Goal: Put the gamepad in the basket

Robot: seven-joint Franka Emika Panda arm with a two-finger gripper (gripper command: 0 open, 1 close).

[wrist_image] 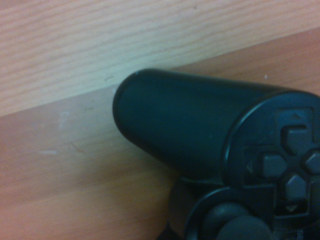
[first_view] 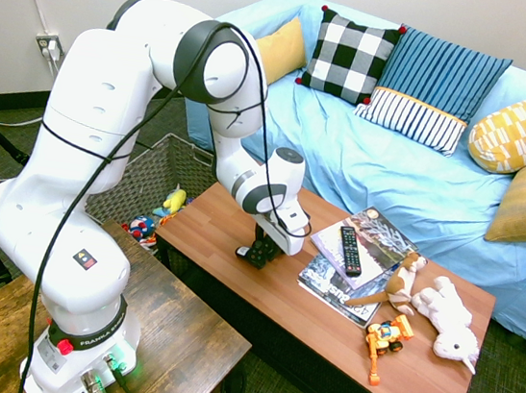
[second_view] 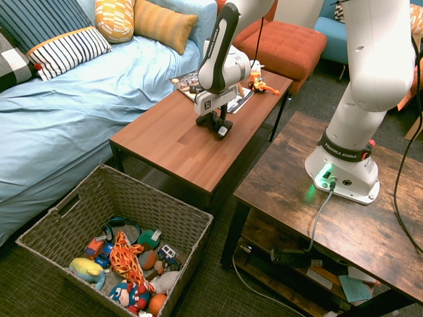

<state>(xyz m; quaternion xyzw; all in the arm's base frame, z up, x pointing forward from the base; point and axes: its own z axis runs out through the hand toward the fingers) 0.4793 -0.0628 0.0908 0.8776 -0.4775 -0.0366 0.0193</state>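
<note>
The black gamepad [first_view: 250,252] lies on the reddish coffee table [first_view: 278,305], near its left end. My gripper [first_view: 260,248] stands straight down over it, fingers shut on its body. From the other side, the gamepad [second_view: 222,129] pokes out under the gripper [second_view: 216,123], still resting on the wood. In the wrist view one rounded horn of the gamepad [wrist_image: 185,125] with its cross-shaped button pad fills the picture. The woven basket [second_view: 173,212] sits on the floor beyond the table's end, next to the sofa, holding several toys; it shows as the basket [first_view: 165,166] behind my arm.
A black remote [first_view: 350,250] lies on magazines [first_view: 379,233] mid-table. Plush animals [first_view: 449,318] and an orange toy vehicle [first_view: 386,337] occupy the far end. A blue sofa [first_view: 393,165] runs along one side, a dark wooden side table [second_view: 310,198] along the other.
</note>
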